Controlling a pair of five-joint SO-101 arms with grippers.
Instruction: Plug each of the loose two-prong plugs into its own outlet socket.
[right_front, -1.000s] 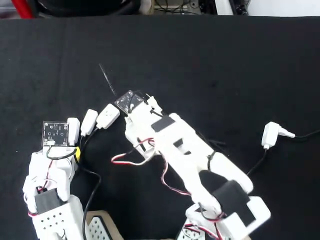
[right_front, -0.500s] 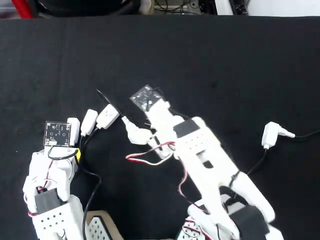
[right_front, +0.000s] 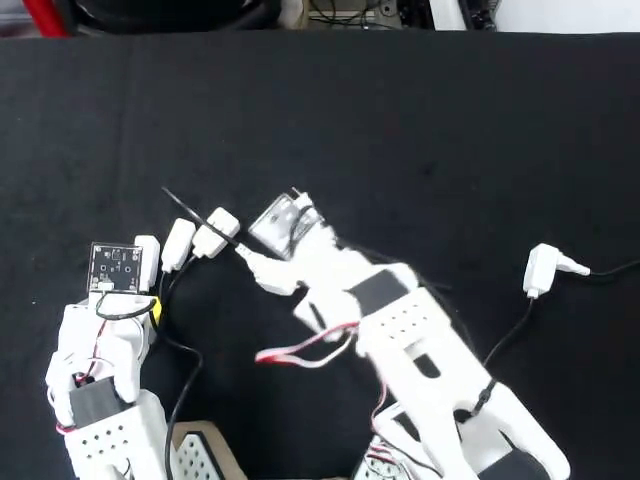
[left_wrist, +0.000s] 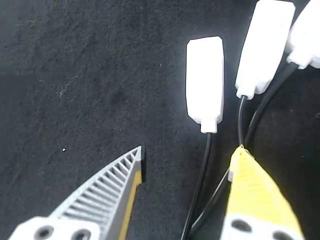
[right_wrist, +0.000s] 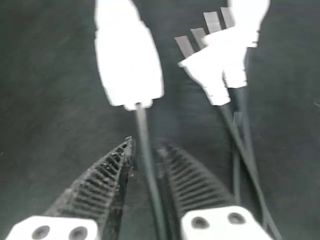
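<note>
Cord (right_wrist: 140, 125) runs between the right gripper's (right_wrist: 146, 145) fingers, pinched narrow — a releasing step, I judge. Plug (right_front: 268, 270) lies left of centre in the high view, already in a socket — next, move on to another. Left gripper (left_wrist: 190, 150) gapes wide.

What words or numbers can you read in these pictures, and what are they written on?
None: no word, number or sign can be read on the white sockets, the pronged plug, the black cables, the left arm, the right arm or the black table.
The small board on the left arm's wrist has only marks too small to read.
</note>
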